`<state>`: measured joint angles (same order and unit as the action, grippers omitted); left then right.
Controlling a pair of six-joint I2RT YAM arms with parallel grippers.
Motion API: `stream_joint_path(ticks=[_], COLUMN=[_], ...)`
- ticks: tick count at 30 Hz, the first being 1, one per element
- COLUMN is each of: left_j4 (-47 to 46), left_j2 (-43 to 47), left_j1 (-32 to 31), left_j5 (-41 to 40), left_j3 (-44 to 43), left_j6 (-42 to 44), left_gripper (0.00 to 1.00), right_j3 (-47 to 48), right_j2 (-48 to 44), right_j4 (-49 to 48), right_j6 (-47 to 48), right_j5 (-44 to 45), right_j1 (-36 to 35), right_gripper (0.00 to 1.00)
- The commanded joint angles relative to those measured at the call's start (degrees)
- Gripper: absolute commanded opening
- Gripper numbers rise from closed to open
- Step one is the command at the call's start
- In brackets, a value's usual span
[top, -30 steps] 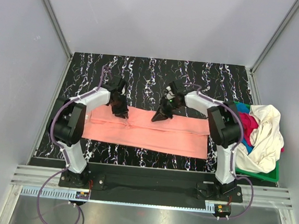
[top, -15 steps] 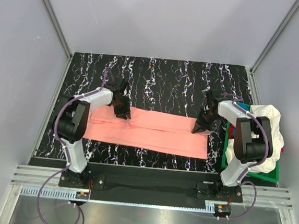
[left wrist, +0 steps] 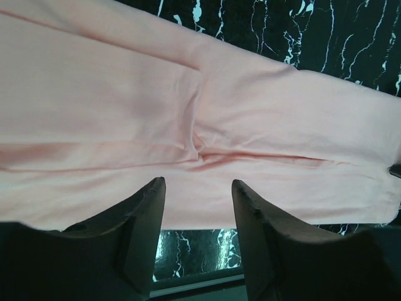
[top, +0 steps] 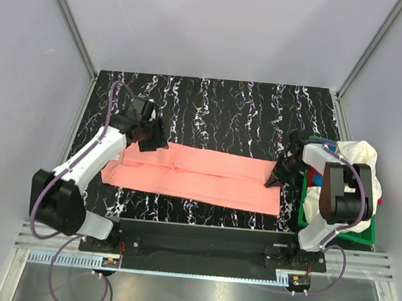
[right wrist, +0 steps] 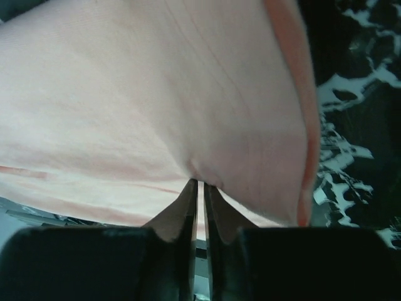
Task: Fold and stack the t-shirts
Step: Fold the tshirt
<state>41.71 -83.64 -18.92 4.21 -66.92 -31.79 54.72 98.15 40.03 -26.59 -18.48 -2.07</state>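
No readable text, labels, brands, numbers or signs in any view. Salmon-pink cloth t-shirt ahead of the jaws is plain.

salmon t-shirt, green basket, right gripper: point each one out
salmon-pink t-shirt (top: 199, 176), top external view, middle of the flat cloth
green basket (top: 352, 236), top external view, its near rim
right gripper (right wrist: 201, 185), right wrist view, between the fingertips at the cloth pucker
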Motion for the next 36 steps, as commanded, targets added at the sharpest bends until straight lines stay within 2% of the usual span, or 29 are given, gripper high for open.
stream_joint_path(ticks=[1,2,4,7,11,16,22,23,26,29,36], left_j4=[4.2,4.3,4.2,3.3,4.2,6.1,8.5,8.7,8.2,5.6,5.8], left_j2=[6.0,7.2,10.4,13.4,14.4,13.3,13.1,12.6,10.6,7.7,-4.5], left_j1=[0.5,1.0,2.6,5.1,7.9,10.9,12.3,12.7,14.4,15.5,15.5], left_j5=[-3.4,-3.3,-2.9,-0.3,1.0,0.5,-3.4,-4.1,-3.8,-3.5,-1.8], left_j3=[4.5,5.7,9.6,13.9,16.5,16.4,13.7,13.6,13.7,13.8,8.5], left_j6=[-2.4,-3.2,-5.1,-7.6,-10.8,-14.4,-16.3,-16.8,-19.4,-24.6,-31.4], left_gripper=[0.53,0.54,0.54,0.54,0.56,0.59,0.66,0.74,0.78,0.90,0.94], right_j3=[0.4,1.1,2.8,3.3,2.6,2.3,-0.1,0.6,2.6,4.6,9.3], right_j2=[-6.8,-7.7,-9.7,-10.4,-6.9,-0.9,-4.8,-5.4,-8.8,-12.2,-14.8], right_j4=[2.3,3.5,5.9,6.1,4.4,2.9,3.3,3.7,5.8,7.2,8.9], right_j6=[1.2,0.8,0.2,-0.2,0.0,-0.1,-0.4,-0.2,0.4,-0.2,0.6], right_j5=[3.4,4.6,7.3,12.9,15.7,17.0,16.8,16.6,15.4,14.6,14.3], right_j1=[0.3,0.2,0.3,0.4,0.4,0.5,0.6,0.6,0.4,0.2,-6.0], right_gripper=[0.16,0.20,0.22,0.23,0.22,0.22,0.22,0.23,0.25,0.27,0.39])
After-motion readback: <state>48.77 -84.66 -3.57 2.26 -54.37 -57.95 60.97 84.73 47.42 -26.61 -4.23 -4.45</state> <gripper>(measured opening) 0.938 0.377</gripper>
